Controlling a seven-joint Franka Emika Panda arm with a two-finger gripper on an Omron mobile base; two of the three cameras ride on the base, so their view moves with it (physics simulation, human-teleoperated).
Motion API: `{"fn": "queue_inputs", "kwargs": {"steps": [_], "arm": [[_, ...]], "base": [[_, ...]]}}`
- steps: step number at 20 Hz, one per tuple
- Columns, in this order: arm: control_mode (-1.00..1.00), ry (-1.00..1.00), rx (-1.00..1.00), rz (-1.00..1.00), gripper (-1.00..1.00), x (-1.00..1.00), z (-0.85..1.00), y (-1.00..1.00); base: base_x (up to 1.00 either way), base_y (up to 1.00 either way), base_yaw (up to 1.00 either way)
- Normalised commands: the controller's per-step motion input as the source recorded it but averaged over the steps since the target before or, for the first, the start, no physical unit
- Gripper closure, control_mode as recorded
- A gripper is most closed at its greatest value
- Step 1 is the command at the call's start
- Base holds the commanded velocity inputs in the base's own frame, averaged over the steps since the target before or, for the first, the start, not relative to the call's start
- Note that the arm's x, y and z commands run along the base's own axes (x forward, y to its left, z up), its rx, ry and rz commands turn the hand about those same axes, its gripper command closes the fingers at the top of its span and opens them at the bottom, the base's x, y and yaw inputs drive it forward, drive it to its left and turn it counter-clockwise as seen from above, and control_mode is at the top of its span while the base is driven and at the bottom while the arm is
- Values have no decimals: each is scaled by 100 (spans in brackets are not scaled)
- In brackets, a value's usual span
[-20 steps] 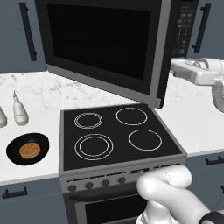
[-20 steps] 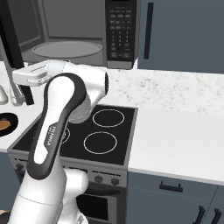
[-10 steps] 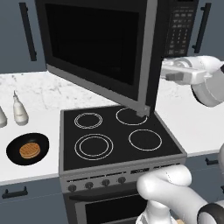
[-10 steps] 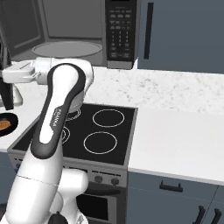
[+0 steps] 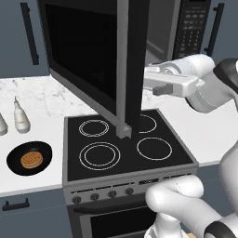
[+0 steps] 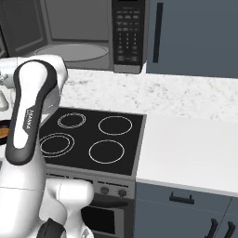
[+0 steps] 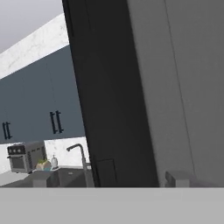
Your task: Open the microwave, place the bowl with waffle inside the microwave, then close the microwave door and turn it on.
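Nearest the base: stove (image 5: 123, 139), black glass top with four white rings, a row of knobs along its front edge; nothing sits on it. White arm rises beside it; in the right base view the upper link carries vertical grey lettering reading "FRANKA" (image 6: 31, 124).

Counter (image 5: 32, 174) left of the stove: the bowl (image 5: 29, 158), black and shallow, sits flat with the waffle (image 5: 31, 159) lying inside it, golden-brown, grid pattern visible. Just behind the bowl stands a white bottle (image 5: 20, 117), upright, apart from it.

Microwave door (image 5: 100, 60) is swung well out over the stove, seen at a slant from the left base view; its lower corner hangs above the rear rings. The arm's forearm reaches in behind the door's free edge. Gripper: fingertips visible just right of the door's edge in the left base view; the hand view shows the door's dark glass and grey frame close up. Jaws stand at their widest with nothing between them.

Microwave (image 6: 79, 35): cavity exposed, grey interior with round turntable (image 6: 72, 51) bare. Keypad panel (image 6: 128, 32) at right has rows of small white-marked buttons, text too small to read.

Farthest, in the hand view: a sink faucet (image 7: 78, 157) and a toaster oven (image 7: 24, 156) on a far counter.
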Motion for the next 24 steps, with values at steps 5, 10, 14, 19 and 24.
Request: {"fn": "queue_inputs", "kwargs": {"steps": [5, 10, 14, 19, 24], "arm": [[-100, 0, 0, 0, -100, -2, 0, 49], [-100, 0, 0, 0, -100, 1, 0, 40], [-100, 0, -8, 0, -100, 1, 0, 71], [-100, 0, -4, 0, -100, 1, 0, 48], [-100, 1, 0, 0, -100, 0, 1, -4]], "base": [[0, 0, 0], [0, 0, 0], [0, 0, 0], [0, 0, 0], [0, 0, 0]]}}
